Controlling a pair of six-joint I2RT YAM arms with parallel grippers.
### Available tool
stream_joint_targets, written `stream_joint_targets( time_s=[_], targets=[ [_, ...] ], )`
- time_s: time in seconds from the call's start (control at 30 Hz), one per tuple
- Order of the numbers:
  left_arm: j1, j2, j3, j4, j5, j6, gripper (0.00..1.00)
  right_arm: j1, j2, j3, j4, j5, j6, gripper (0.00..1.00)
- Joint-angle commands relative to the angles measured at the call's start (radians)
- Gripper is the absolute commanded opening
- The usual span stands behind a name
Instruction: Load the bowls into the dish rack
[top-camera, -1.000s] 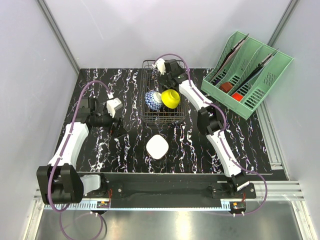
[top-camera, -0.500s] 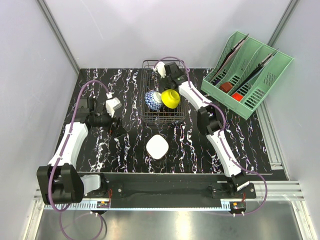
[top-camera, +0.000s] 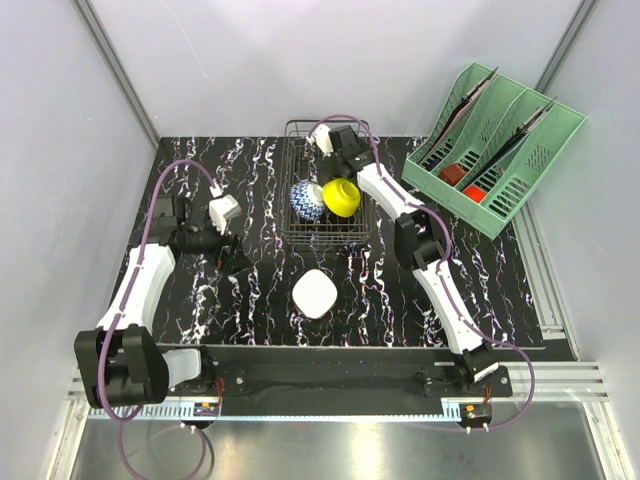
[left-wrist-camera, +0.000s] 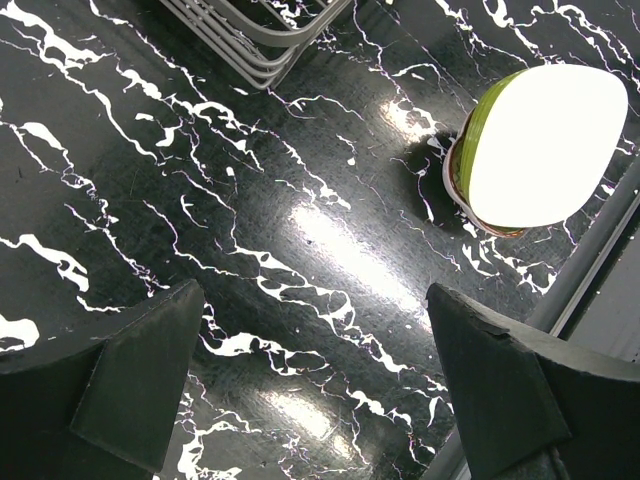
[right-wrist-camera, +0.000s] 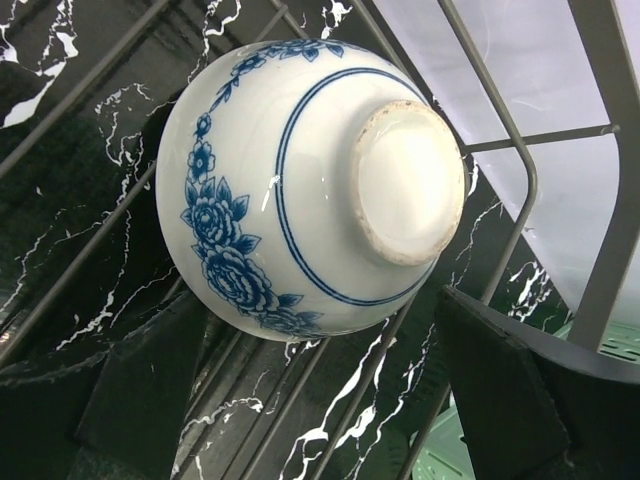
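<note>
Both grippers are spread wide open right now, nothing pinched in either. The right gripper (right-wrist-camera: 318, 300) is held at the far end of the dish rack (top-camera: 322, 238). A white bowl with blue flowers (right-wrist-camera: 290, 190) can be seen lying on its side in a rack corner, foot ring toward the wrist camera, leaned on the wires. Two more bowls are sat in the rack, a blue patterned bowl (top-camera: 307, 200) and a yellow bowl (top-camera: 341, 197), touching side by side. The left gripper (left-wrist-camera: 312, 295) is held over the black marbled table (top-camera: 200, 300), left of the rack. One more bowl (top-camera: 316, 294), green outside with a bright white face, is sat on the table just in front of the rack.
</note>
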Motion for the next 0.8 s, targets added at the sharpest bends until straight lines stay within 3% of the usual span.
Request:
stream_joint_targets(
  time_s=[0.0,0.33,0.77],
  targets=[
    [0.011,-0.006,-0.01,0.01,0.048,0.015,0.99,-0.011,-0.119,-0.014,0.058,0.003,0.053,1.0],
    [0.014,-0.013,-0.012,0.01,0.051,0.015,0.99,-0.011,-0.171,-0.123,-0.02,-0.076,0.014,1.0],
    [0.032,-0.021,-0.019,0.009,0.062,0.016,0.99,-0.027,-0.295,-0.094,-0.027,-0.118,0.192,1.0]
  ],
)
